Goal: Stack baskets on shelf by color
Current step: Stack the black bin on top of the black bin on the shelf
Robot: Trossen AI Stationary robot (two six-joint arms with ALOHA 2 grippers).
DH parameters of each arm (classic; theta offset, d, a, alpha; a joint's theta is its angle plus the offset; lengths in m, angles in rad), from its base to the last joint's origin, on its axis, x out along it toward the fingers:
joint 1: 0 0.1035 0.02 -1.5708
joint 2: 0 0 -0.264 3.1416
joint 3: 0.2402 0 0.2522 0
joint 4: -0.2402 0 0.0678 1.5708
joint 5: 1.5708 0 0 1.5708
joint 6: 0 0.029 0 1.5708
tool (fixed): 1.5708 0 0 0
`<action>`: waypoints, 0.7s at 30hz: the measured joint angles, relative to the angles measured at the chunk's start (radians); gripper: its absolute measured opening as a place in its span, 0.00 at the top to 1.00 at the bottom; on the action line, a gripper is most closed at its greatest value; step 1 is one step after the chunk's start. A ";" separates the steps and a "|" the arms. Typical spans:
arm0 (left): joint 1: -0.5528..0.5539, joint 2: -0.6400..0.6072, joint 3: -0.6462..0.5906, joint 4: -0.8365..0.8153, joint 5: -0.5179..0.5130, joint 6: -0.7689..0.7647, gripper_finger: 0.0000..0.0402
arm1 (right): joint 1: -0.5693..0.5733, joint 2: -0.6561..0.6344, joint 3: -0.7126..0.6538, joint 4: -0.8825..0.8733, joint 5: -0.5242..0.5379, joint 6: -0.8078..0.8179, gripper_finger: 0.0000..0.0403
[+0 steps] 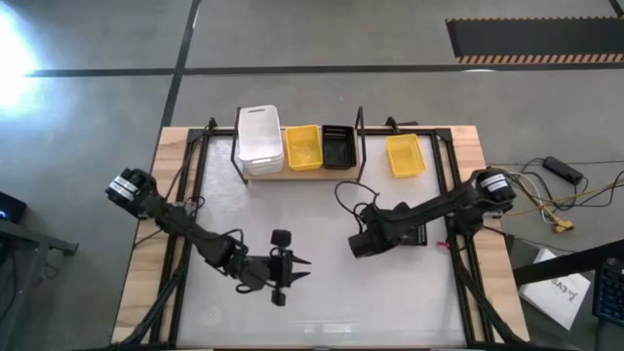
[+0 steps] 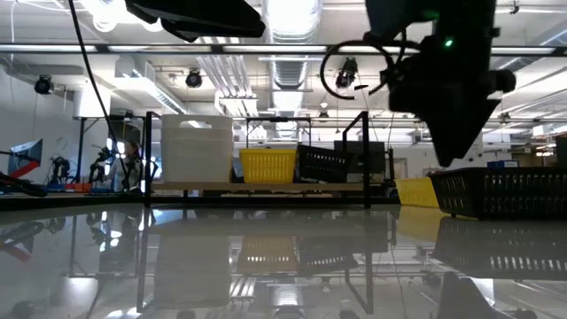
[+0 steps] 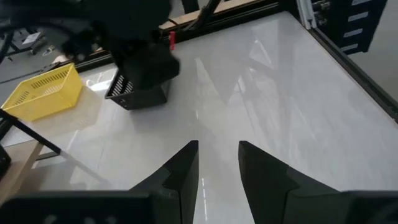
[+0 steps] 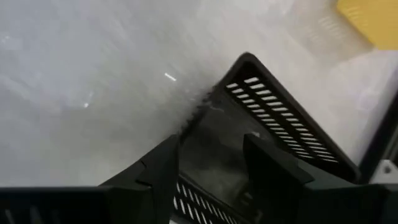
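Straddling black basket [image 4: 273, 124] rim on worktop [image 1: 322, 283]: right end effector [image 4: 211, 165], fingers apart. Left end effector [image 3: 217, 171] parted, idle near front.

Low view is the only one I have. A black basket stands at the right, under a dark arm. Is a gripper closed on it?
Observer: No. The right wrist view shows the right gripper with fingers apart over the black basket.
Operator: Where is the left gripper?
Observer: The left gripper is open over the table, apart from that basket.
Operator: Is the yellow basket at right on the shelf?
Observer: No. The yellow basket stands on the table beside the shelf.
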 joint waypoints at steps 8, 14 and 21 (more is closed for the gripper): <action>-0.015 0.000 -0.001 0.005 0.000 -0.003 0.76 | -0.087 -0.006 -0.044 0.091 -0.032 -0.012 0.63; -0.016 0.000 -0.001 0.006 0.000 -0.003 0.76 | -0.101 -0.006 -0.090 0.167 -0.062 -0.033 0.68; -0.016 0.000 -0.002 0.006 0.000 -0.025 0.76 | -0.099 -0.006 -0.130 0.177 -0.107 -0.064 0.83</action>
